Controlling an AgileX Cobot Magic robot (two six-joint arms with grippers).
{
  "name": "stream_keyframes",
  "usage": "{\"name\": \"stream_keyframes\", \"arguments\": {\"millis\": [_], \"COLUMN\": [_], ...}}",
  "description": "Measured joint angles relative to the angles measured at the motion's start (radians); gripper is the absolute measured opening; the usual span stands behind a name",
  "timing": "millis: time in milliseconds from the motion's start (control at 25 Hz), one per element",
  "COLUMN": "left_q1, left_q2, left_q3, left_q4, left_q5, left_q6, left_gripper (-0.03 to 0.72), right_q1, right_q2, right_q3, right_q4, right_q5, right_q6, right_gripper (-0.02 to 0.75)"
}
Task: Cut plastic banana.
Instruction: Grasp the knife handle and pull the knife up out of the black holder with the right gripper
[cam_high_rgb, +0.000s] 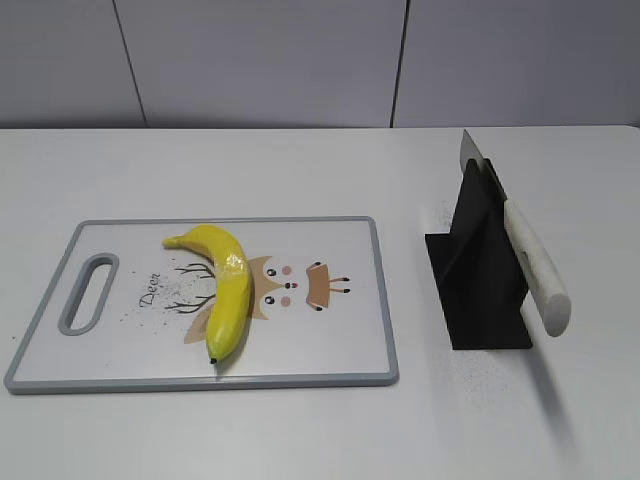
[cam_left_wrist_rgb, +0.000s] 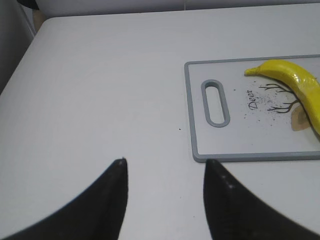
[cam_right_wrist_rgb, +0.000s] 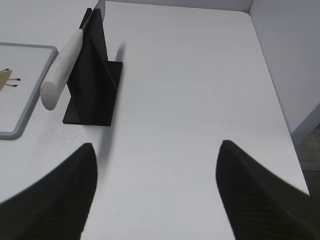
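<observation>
The plastic banana is yellow and curved, with a dark tip toward the front. It lies on a white cutting board with a grey rim and also shows in the left wrist view. A knife with a white handle rests in a black stand, blade pointing up and back; it also shows in the right wrist view. My left gripper is open and empty over bare table left of the board. My right gripper is open and empty, right of the stand. Neither gripper shows in the exterior view.
The cutting board has a handle slot at its left end and a deer drawing. The white table ends at a grey wall behind. The table's right edge drops off beside my right gripper.
</observation>
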Motion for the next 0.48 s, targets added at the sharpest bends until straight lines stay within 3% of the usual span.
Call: {"name": "stream_keyframes", "arguments": {"millis": [480], "left_q1": [0.000], "left_q2": [0.000], "left_q3": [0.000], "left_q4": [0.000], "left_q5": [0.000], "left_q6": [0.000], "left_gripper": [0.475], "right_q1": [0.000], "right_q2": [0.000], "right_q3": [0.000], "right_q4": [0.000], "right_q5": [0.000], "right_q6": [0.000], "right_gripper": [0.561]}}
